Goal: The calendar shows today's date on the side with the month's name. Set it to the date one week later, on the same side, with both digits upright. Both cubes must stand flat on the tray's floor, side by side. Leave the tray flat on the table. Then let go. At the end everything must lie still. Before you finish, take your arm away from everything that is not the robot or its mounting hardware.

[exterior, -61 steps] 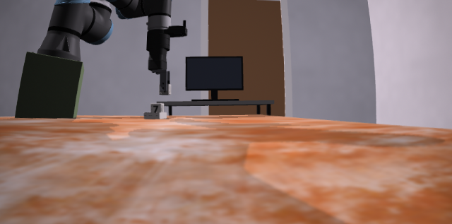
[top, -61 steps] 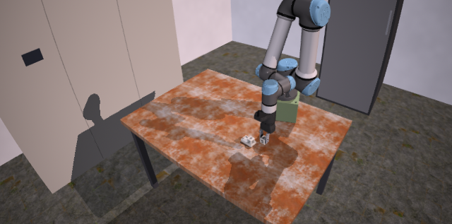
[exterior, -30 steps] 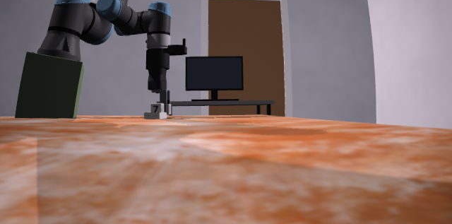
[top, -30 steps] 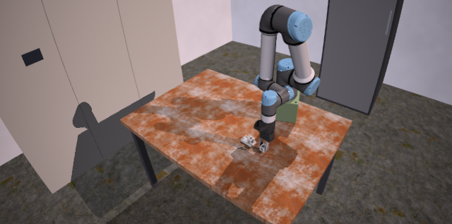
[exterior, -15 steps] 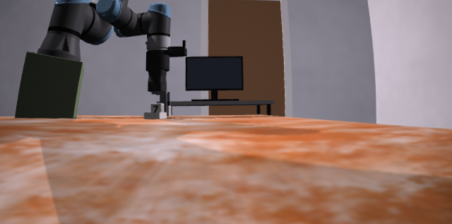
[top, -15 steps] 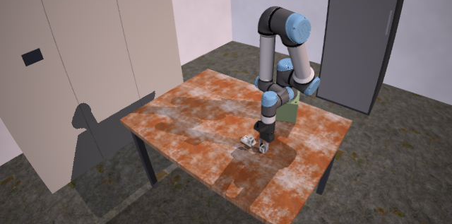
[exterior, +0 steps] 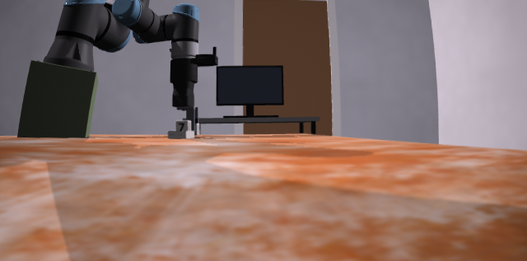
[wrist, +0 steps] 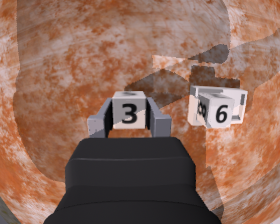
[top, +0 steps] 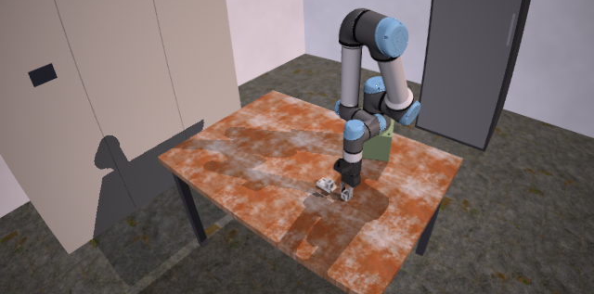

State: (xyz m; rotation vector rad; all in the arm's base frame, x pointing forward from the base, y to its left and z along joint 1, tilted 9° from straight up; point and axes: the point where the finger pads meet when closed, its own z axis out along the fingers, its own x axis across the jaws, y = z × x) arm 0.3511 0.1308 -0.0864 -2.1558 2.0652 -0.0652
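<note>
Cube marked 3 sits between our fingers, beside the tray

We have the gripper (top: 346, 188) (exterior: 193, 126) (wrist: 129, 107) closed on the cube marked 3 (top: 346, 194) (exterior: 198, 129) (wrist: 129, 113), one finger against each of two opposite sides. Its 3 reads upright in the wrist view, facing the bottom of the frame, left of centre. We see it low over the table (top: 260, 155) (exterior: 263, 195) (wrist: 66, 50), right of the tray in the top view; we cannot tell whether it touches the tabletop.

Our tray (top: 320, 186) (exterior: 174, 134) (wrist: 192, 109) lies just below the centre of the top view and at mid-right of the wrist view, apart from the held cube. Its long axis runs roughly left to right in the wrist frame. In it we find the other cube (top: 329, 184) (exterior: 182, 125) (wrist: 221, 113), its sides turned at an angle to the tray's. Its 6 faces the lower part of the wrist frame, nearly upright, while the exterior view shows a 7. Neither cube has a longer axis that we can make out, and our gripper points straight down.
</note>
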